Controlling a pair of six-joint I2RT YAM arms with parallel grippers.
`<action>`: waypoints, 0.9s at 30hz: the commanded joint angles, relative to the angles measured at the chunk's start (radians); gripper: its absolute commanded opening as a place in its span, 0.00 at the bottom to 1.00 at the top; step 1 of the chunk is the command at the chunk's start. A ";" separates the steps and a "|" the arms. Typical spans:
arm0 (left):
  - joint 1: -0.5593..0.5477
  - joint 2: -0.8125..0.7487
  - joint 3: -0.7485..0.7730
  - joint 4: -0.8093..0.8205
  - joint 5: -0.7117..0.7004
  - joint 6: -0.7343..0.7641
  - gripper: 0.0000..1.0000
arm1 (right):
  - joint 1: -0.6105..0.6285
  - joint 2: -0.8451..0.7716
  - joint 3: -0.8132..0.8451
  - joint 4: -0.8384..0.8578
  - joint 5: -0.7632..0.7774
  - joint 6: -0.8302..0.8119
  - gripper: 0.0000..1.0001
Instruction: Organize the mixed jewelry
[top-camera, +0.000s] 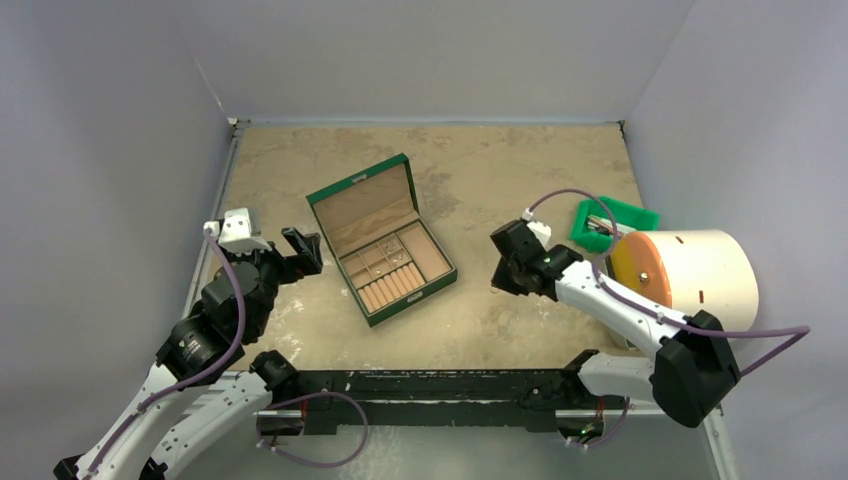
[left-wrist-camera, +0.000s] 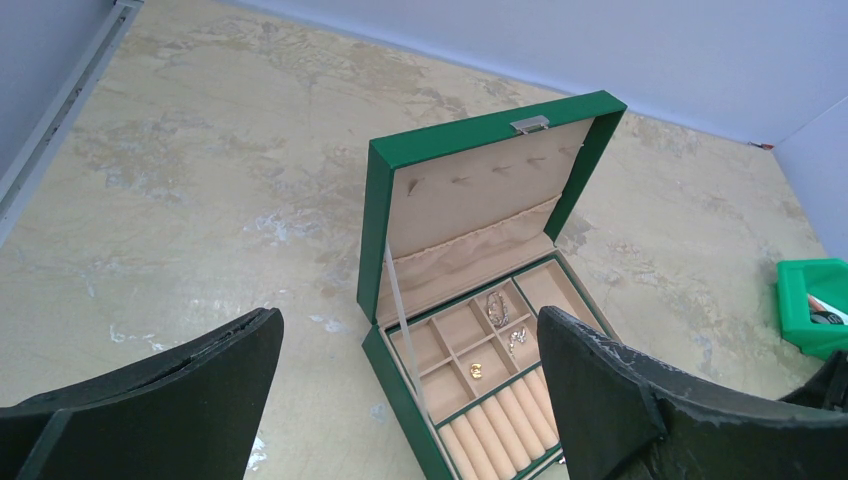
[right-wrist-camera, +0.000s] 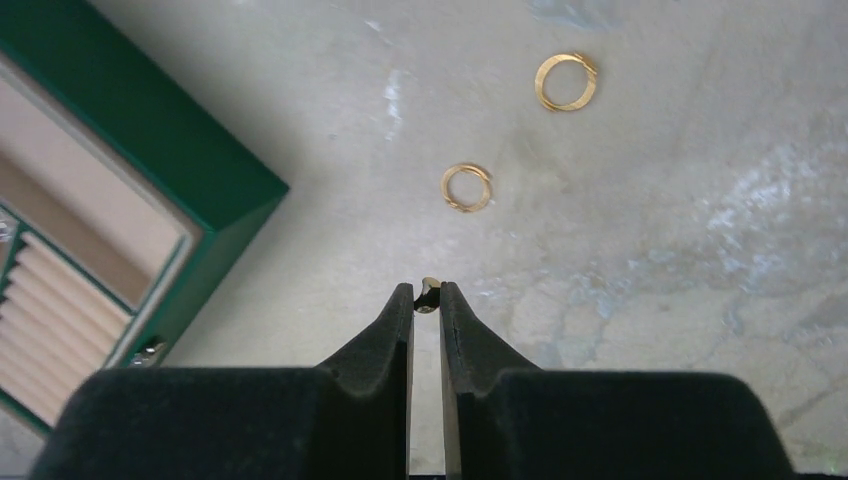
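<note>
The right gripper (right-wrist-camera: 427, 298), just right of the green box (right-wrist-camera: 150, 140), pinches a tiny gold piece (right-wrist-camera: 430, 286), with a small gold ring (right-wrist-camera: 447, 190) and a larger gold ring (right-wrist-camera: 541, 86) nearby; the left gripper (left-wrist-camera: 408, 335) gapes wide.

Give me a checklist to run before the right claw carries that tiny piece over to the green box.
1. Right claw pinches the tiny piece at its very tips: ok.
2. Piece lifted off the table: ok.
3. Green box lid up, compartments exposed: ok.
4. Large compartment bare, free to take a piece: ok.
5. Left claw wide open, holding nothing: ok.
6. All loose jewelry sorted: not ok; the nearer gold ring and the farther gold ring lie on the table beside the box.
</note>
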 joint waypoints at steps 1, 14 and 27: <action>0.005 -0.009 0.034 0.034 -0.007 0.002 0.99 | 0.010 0.041 0.099 0.099 -0.049 -0.116 0.00; 0.005 -0.014 0.033 0.033 -0.010 0.002 0.98 | 0.178 0.301 0.420 0.163 -0.035 -0.191 0.00; 0.007 -0.019 0.033 0.033 -0.009 0.000 0.99 | 0.276 0.605 0.655 0.260 -0.155 -0.186 0.00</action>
